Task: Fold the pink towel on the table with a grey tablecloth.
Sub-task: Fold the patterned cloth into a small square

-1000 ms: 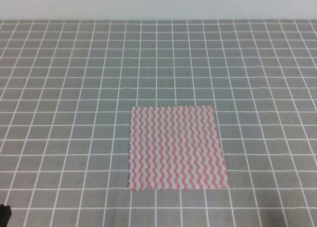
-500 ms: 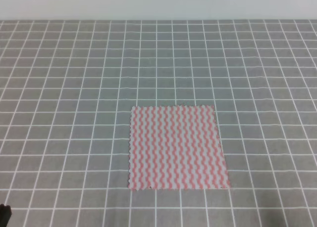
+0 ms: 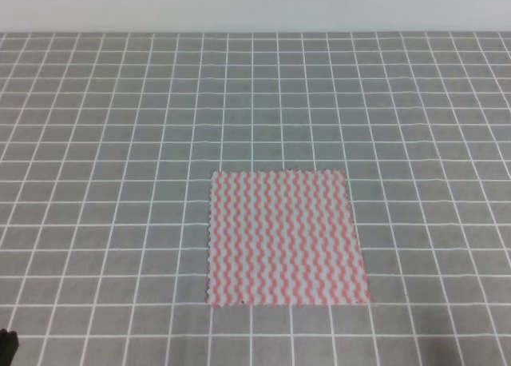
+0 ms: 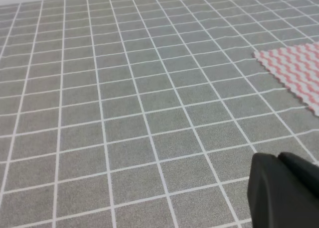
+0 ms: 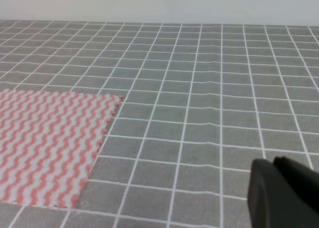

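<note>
Towel flat, both grippers mostly cut off

I only get dark corners of the left gripper [image 4: 284, 190] and right gripper [image 5: 281, 193], so I cannot tell how their fingers stand. The pink towel [image 3: 286, 238], thin, wavy-striped, pinked edges, lies unfolded, centre-front on the grey gridded bench [image 3: 120, 142].

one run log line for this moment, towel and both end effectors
pink-and-white zigzag cloth towel: flat, unfolded on grey gridded tablecloth | left end effector: clear of towel | right end effector: clear of towel

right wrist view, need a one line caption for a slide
Pink towel lying flat and unfolded on the grey tablecloth, right gripper off to its side, not touching.
</note>
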Tool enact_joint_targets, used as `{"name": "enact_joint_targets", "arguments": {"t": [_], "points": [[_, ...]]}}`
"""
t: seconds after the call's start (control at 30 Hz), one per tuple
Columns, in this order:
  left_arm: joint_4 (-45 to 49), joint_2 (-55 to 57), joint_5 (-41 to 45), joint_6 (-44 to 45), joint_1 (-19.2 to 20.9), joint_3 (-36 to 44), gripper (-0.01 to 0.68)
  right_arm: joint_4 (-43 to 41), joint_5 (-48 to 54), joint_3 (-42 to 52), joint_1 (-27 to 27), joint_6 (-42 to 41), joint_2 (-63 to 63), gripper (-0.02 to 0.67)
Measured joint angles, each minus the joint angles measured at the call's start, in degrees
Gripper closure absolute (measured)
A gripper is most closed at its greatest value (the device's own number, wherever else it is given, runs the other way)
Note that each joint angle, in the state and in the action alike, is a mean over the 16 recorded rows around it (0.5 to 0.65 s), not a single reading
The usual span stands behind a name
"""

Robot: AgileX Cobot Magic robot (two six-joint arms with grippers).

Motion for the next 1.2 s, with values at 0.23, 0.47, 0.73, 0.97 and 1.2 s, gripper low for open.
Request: {"name": "enact_joint_targets", "arguments": {"t": [0.23, 0.47, 0.73, 0.97, 1.2], "points": [[0.0, 0.1, 0.1, 0.0, 0.0, -0.1, 0.674, 0.0, 0.0, -0.1, 0.0, 0.0, 0.1, 0.665], [-0.1, 0.2, 0.1, 0.0, 0.0, -0.2, 0.674, 0.6, -0.1, 0.2, 0.0, 0.0, -0.2, 0.665], [-8.2, 0.2, -3.0, -0.5, 0.0, -0.2, 0.674, 10.5, -2.6, 0.4, 0.0, 0.0, -0.5, 0.665], [-25.3, 0.4, -9.1, -1.1, 0.0, -0.3, 0.674, 28.8, -6.9, 0.4, 0.0, 0.0, -0.3, 0.665], [-39.3, 0.5, -13.9, -1.3, 0.0, -0.5, 0.675, 41.8, -9.0, -0.7, 0.0, -0.6, 0.1, 0.664]]}}
